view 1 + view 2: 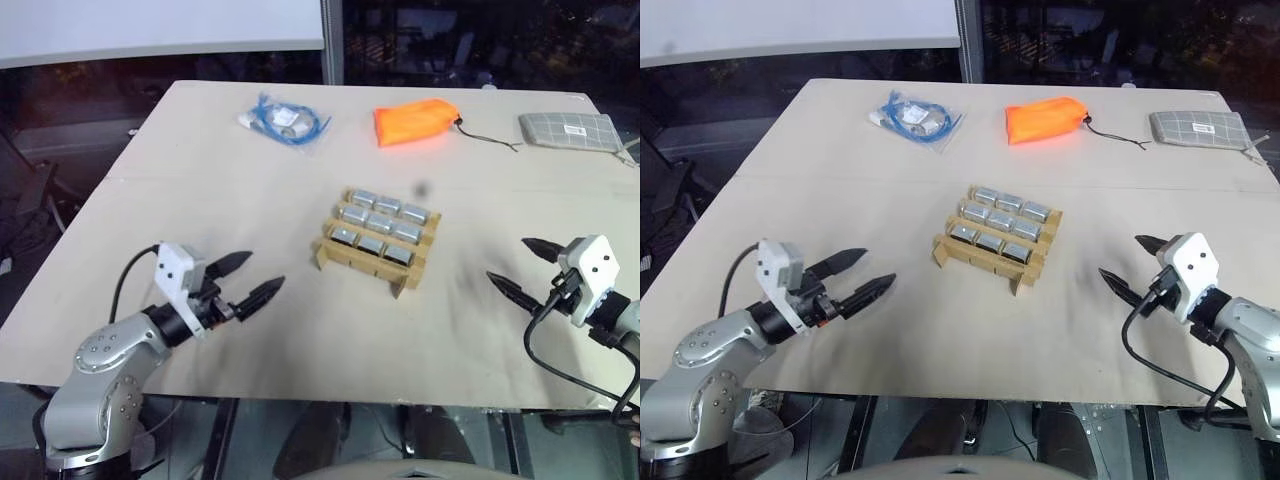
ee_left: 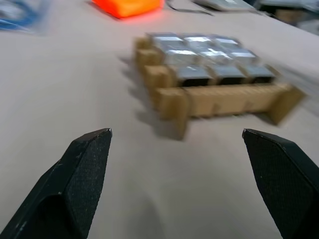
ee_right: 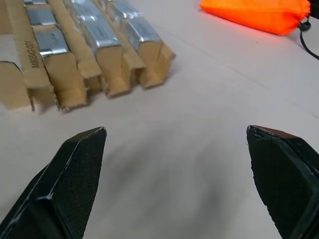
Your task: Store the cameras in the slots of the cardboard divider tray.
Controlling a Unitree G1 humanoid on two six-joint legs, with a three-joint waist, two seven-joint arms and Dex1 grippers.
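Left eye view: rounded silver cameras fill ribbed cardboard tray.

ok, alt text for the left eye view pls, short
A tan cardboard divider tray sits mid-table with all nine slots filled by silver-grey cameras. The left claw and right claw hover open and empty on either side of it. At the far edge lie a bagged blue cable, an orange pouch and a grey checked pouch.
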